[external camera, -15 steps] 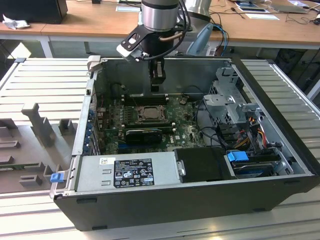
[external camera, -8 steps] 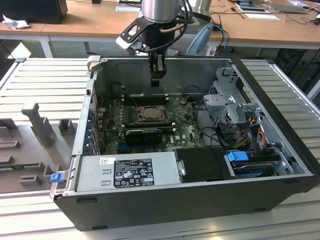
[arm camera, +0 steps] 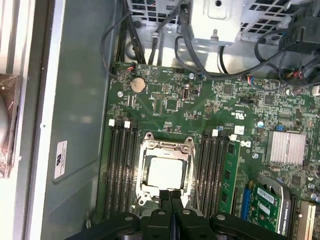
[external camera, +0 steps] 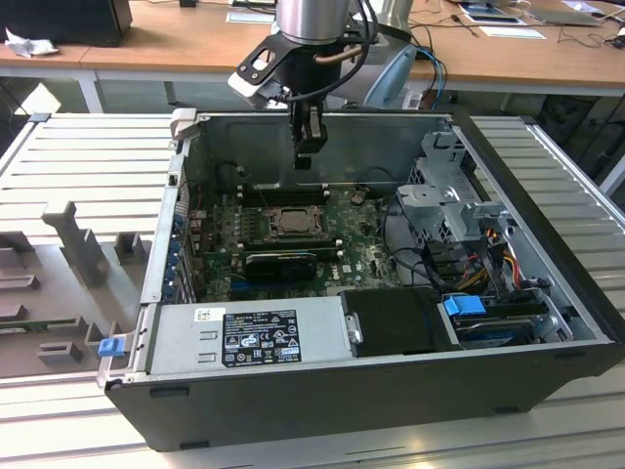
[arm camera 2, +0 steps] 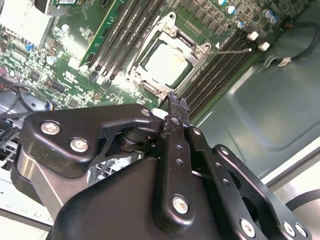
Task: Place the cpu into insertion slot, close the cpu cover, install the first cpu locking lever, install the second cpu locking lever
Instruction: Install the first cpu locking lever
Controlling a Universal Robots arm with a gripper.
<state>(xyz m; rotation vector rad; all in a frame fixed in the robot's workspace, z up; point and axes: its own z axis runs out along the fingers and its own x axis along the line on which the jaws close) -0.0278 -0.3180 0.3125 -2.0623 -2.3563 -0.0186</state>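
While hanging at the exterior view's twelve o'clock from the insertion slot [external camera: 291, 221], holds the gripper [external camera: 307, 151] pinched together, empty, likely as a pusher, with the cpu [arm camera: 164, 173] seated under the cpu cover [arm camera: 167, 146]

1. The cpu [arm camera: 164, 172] is pale silver-grey, framed by the dull-silver cpu cover [arm camera: 165, 147].
2. The circuit board [arm camera: 170, 102] is green, speckled with small dark chips, and the black memory slots [arm camera: 121, 170] form parallel stripes on it.
3. The end effector [arm camera 2: 176, 102] is glossy black with silver screw heads.
4. At the lower centre of the exterior view, the power-supply box [external camera: 317, 332] is grey, with a black-and-white label [external camera: 261, 338].
5. The counter [external camera: 98, 156] is pale grey, ribbed in straight lines.
6. At the lower left of the exterior view is a bright blue clip [external camera: 110, 346].
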